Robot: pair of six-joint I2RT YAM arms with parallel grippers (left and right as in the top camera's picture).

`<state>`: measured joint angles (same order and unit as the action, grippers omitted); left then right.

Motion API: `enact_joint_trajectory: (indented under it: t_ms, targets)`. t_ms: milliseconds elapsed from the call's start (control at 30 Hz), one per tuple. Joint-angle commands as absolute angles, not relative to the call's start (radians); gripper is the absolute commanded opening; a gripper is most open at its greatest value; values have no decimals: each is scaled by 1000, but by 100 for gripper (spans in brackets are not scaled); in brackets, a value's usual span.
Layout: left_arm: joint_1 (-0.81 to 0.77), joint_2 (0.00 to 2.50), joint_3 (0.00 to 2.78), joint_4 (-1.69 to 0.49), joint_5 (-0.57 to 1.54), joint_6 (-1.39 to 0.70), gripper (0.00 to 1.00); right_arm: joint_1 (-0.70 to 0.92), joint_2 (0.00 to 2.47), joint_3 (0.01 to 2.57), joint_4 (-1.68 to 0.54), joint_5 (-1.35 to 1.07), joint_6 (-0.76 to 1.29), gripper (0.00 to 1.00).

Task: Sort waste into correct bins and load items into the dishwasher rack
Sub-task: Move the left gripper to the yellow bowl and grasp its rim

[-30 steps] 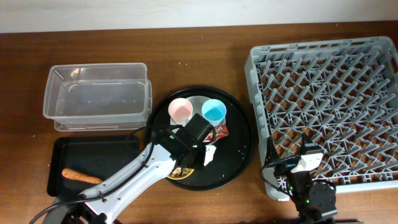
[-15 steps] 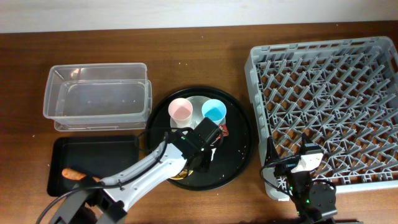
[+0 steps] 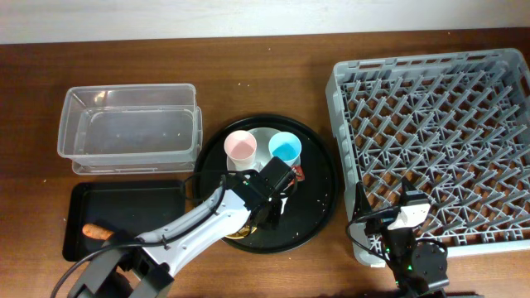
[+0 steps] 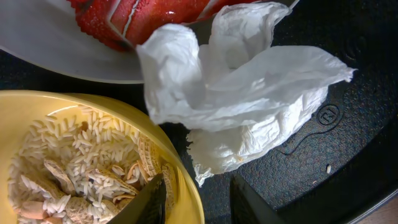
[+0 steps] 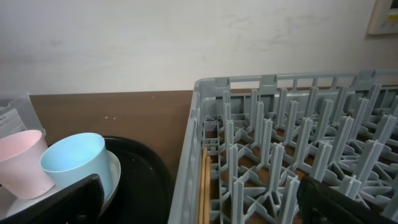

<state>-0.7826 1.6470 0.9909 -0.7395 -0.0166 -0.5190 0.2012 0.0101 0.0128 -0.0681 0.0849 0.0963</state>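
My left gripper (image 4: 198, 205) is open and low over the round black tray, one finger inside the yellow bowl (image 4: 186, 186), the other outside its rim. The bowl holds white rice and peanut shells. The crumpled white tissue (image 4: 249, 81) lies just beyond, touching the red wrapper (image 4: 143, 15) on the pale plate (image 4: 50, 53). Overhead, the pink cup (image 3: 240, 149) and blue cup (image 3: 285, 149) stand on the plate (image 3: 263, 134). The carrot (image 3: 96, 232) lies in the shallow black tray (image 3: 124, 199). My right gripper (image 5: 205, 208) is open and empty at the rack's (image 3: 439, 124) front left corner.
The clear tub (image 3: 128, 128) stands at the back left, behind the shallow black tray. The large round black tray (image 3: 319, 211) sits between the bins and the rack. Two wooden sticks (image 5: 204, 186) lie inside the rack's left wall. My left arm (image 3: 190, 232) crosses the round tray's front left.
My left gripper has moved a little right and down over the tissue and bowl rim, covering the tissue from above. The arm now hides part of the carrot. The right arm has not moved.
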Motion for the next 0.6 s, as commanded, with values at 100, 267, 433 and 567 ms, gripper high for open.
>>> enact_joint_trajectory:
  t_ms: [100, 267, 433, 567]
  targets:
    - [-785, 1657, 981, -737, -35, -507, 22, 195, 7, 6, -73, 83, 89, 98]
    - [-785, 1657, 977, -737, -35, -507, 19, 195, 7, 6, -73, 83, 89, 98]
    - [-785, 1657, 975, -736, -34, -507, 18, 195, 7, 6, -73, 83, 89, 99]
    - [-785, 1657, 963, -732, -35, -511, 18, 195, 7, 6, -73, 83, 89, 98]
